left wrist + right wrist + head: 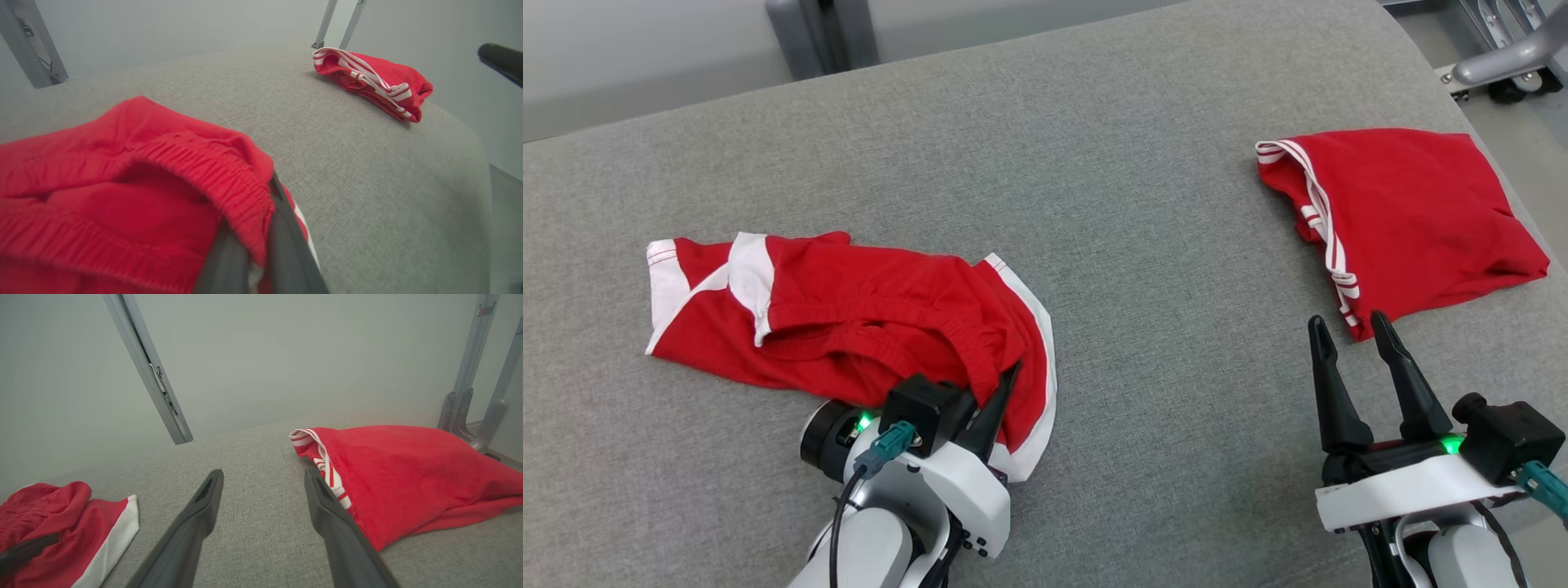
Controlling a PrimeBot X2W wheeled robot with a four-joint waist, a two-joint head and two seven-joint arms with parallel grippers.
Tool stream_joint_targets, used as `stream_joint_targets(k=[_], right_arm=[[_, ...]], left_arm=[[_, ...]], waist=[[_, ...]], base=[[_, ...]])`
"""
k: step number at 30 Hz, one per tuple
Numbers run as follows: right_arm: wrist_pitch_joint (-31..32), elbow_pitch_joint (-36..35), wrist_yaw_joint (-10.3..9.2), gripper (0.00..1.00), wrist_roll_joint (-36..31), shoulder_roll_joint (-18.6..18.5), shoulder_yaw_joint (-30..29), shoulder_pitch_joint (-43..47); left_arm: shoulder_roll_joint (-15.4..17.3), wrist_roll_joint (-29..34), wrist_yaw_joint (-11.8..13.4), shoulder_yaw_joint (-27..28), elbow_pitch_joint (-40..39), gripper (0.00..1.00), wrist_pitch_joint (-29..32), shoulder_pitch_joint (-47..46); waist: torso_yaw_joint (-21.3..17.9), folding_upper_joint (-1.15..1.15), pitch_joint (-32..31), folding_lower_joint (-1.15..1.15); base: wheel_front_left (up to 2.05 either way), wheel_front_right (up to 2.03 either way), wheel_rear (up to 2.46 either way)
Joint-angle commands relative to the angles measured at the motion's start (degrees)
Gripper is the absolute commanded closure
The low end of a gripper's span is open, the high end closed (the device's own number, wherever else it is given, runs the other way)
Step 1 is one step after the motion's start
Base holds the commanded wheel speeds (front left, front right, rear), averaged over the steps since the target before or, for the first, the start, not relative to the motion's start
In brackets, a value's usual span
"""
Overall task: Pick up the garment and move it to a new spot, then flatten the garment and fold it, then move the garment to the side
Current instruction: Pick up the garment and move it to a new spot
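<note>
A rumpled red garment (pixel 849 327) with white trim and an elastic waistband lies at the left of the grey padded table (pixel 1143 245). My left gripper (pixel 1005 388) is shut on the garment's waistband edge at its near right end; in the left wrist view the red band (pixel 229 183) is pinched between the dark fingers (pixel 282 228). My right gripper (pixel 1356 335) stands open at the lower right, fingertips just short of a second, folded red garment (pixel 1413 212). In the right wrist view the open fingers (pixel 204 502) hover over bare cloth beside that folded piece (pixel 408 473).
The table's far edge meets a pale wall with a grey metal post (pixel 821 33). A grey metal stand base (pixel 1511 57) sits off the table's far right corner. Bare grey table surface lies between the two garments.
</note>
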Motion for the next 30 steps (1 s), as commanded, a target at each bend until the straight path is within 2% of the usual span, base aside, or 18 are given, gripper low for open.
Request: stream_joint_targets(k=[1, 2, 9, 15, 19, 25, 30], right_arm=[[-0.57, 0.04, 0.01, 0.00, 0.50, -0.19, -0.27, -0.06], [-0.63, 0.18, 0.01, 0.00, 0.54, -0.18, -0.39, -0.03], [-0.81, -0.18, 0.01, 0.00, -0.53, -0.20, -1.84, 0.76], [-0.05, -1.24, 0.01, 0.00, -2.23, -0.45, -2.73, 0.44], [1.04, -2.31, 0.01, 0.00, -2.95, -1.09, -2.97, 0.36], [2.21, -3.21, 0.01, 0.00, -3.45, -1.93, -2.93, 0.29], [2.98, -4.49, 0.01, 0.00, -3.89, -2.48, -3.78, 1.18]], left_arm=[[0.26, -0.11, -0.18, 0.07, 0.24, 0.57, -0.41, -1.06], [0.43, 0.17, 0.06, 0.05, 0.54, 0.00, -0.57, -1.17], [2.70, 1.37, 1.93, 1.00, -4.80, 0.00, -3.10, 1.40], [5.29, 1.94, 5.69, 4.49, -11.82, 0.00, -4.82, 3.52], [7.04, 1.17, 7.60, 7.25, -13.86, 0.00, -5.19, 4.98], [9.27, 0.30, 8.62, 9.30, -14.65, 0.00, -4.87, 6.97], [10.11, 0.20, 10.74, 11.85, -17.08, 0.00, -8.15, 9.32]], waist=[[0.01, 0.00, -0.06, 0.00], [0.11, 0.00, -0.16, 0.00], [3.58, 0.00, -1.78, 0.00], [7.93, 0.00, -3.00, 0.00], [10.33, 0.00, -3.87, 0.00], [11.65, 0.00, -4.82, 0.00], [12.58, 0.00, -5.94, 0.00]], base=[[0.00, 0.00, 0.00], [0.00, 0.00, 0.00], [0.00, 0.00, 0.00], [0.00, 0.00, 0.00], [0.00, 0.00, 0.00], [0.00, 0.00, 0.00], [0.00, 0.00, 0.00]])
